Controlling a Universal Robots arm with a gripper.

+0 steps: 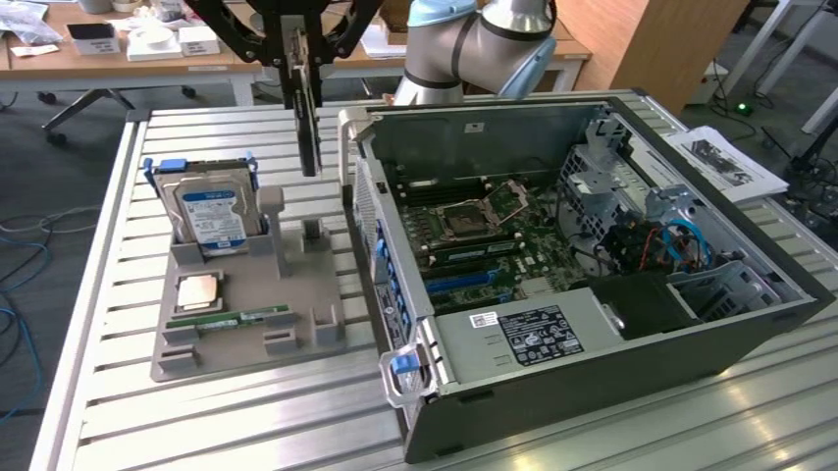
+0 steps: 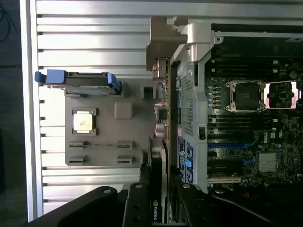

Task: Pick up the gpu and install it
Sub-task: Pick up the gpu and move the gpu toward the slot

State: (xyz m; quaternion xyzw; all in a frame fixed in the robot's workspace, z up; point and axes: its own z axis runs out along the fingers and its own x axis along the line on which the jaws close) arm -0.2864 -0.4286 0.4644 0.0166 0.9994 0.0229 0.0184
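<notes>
Black two-finger hand [image 1: 302,78] at the top of the exterior view, left of centre, clenched on the gpu [image 1: 309,132]: a thin dark circuit card gripped by its upper end, hanging vertical, edge-on to the camera. Wrist view: black fingers [image 2: 137,203] pinch the card from both sides, with a small NVIDIA mark on the edge between them. The card runs away from the hand along the gap between fixture and case. In the exterior view the card's lower end sits above the back of the grey moulded fixture tray [image 1: 294,294], apart from its slotted posts and just beside the corner of the open case. On the tray: silver hard drive with blue label [image 1: 210,211] in a blue caddy, upright in a slot at the far end; square tan-silver CPU chip [image 1: 196,291] flat in a pocket; small green memory stick [image 1: 242,319] standing on its long edge in slotted holders just below it in the frame. Right of the card: black-and-grey desktop PC case [image 1: 629,392] on its side, lid off, green motherboard [image 1: 524,250] exposed, CPU socket [image 1: 465,214] with its latch plate flipped open. All on a slatted aluminium bench [image 1: 196,432]. Light-blue-and-grey robot arm [image 1: 485,39] behind the case, top centre.
</notes>
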